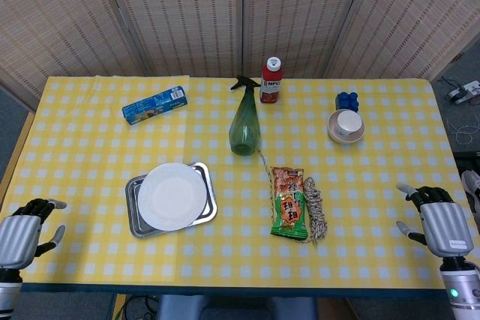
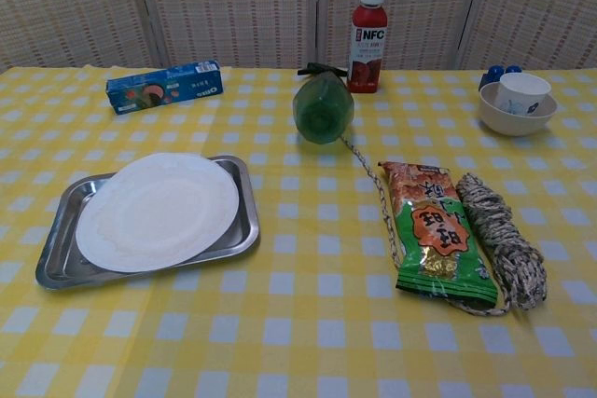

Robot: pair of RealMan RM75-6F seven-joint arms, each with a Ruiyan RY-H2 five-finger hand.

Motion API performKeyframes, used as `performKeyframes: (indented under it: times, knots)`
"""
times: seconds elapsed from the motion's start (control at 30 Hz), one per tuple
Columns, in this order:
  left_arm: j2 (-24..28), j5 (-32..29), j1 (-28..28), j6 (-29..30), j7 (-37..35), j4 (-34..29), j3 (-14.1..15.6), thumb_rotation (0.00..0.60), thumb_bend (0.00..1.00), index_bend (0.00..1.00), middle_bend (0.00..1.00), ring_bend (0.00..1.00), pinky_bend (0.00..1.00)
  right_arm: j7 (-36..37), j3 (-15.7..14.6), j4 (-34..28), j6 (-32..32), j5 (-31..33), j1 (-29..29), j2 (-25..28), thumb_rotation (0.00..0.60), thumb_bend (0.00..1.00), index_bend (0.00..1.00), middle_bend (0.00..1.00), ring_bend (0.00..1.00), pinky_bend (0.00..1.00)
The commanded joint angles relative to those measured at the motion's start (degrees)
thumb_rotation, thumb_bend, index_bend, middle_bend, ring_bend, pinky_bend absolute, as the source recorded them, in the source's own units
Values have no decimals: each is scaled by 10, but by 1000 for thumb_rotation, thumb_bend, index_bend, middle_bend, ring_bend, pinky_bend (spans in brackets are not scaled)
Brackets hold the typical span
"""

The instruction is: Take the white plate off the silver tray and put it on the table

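On the silver tray (image 1: pixel 135 219), the white plate (image 1: pixel 173 196) lies right of and slightly beyond the nearer left hand (image 1: pixel 24 236), whose empty fingers are loosely spread, while the likewise open, empty right hand (image 1: pixel 439 219) waits well apart at the table's right edge.

white plate (image 2: pixel 157 210) on silver tray (image 2: pixel 238 230) | snack bag (image 2: pixel 433 232) beside rope (image 2: pixel 498 235)

The left hand (image 1: pixel 28 231) and right hand (image 1: pixel 439 219) hover low at opposite near corners, wide apart, fingers spread and apparently empty, forearms mostly cropped.
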Motion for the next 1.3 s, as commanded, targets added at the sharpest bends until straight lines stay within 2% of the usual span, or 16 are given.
performKeyframes:
  times: [0.03,0.37,0.47,0.53,0.57,0.6,0.67,0.73,0.8,0.93,1.3]
  knots:
    - [0,0,0,0,-1,0,0,600,358,439,365,286,432,1,0,0,0,0,0,0,600,122,265,430,298,276]
    - [-4,23,-5,7,-21,8,4,600,357,418,366,309,462,7,-1,-2,4,-4,-2,4,600,122,265,430,298,276]
    - [-7,40,-9,14,-45,12,4,600,358,388,409,436,641,16,0,-3,12,-4,-6,8,600,122,265,430,298,276]
    - [-12,56,-17,17,-71,24,3,600,358,377,484,553,822,23,1,-4,21,-6,-10,10,600,122,265,430,298,276]
    - [-17,64,-21,18,-81,33,3,600,357,377,515,598,872,26,2,-4,26,-7,-12,11,600,122,265,430,298,276]
    - [-22,72,-26,19,-91,43,2,600,356,379,587,679,937,29,2,-4,30,-8,-14,12,600,122,265,430,298,276]
    - [-32,87,-40,16,-109,64,1,600,349,388,752,805,989,37,3,-3,40,-11,-18,15,600,122,265,430,298,276]
    - [-42,103,-58,6,-126,79,1,600,299,406,942,944,1000,43,4,-3,47,-13,-22,17,600,122,265,430,298,276]
    - [-53,117,-72,3,-139,94,0,600,244,429,998,995,1000,49,4,-2,51,-14,-24,19,600,122,265,430,298,276]
    - [-87,148,-105,1,-162,147,-3,600,170,477,1000,1000,1000,65,5,2,62,-17,-29,24,600,122,265,430,298,276]
    - [-139,182,-169,-46,-148,242,15,600,150,497,1000,1000,1000,95,10,9,83,-19,-41,30,600,122,265,430,298,276]
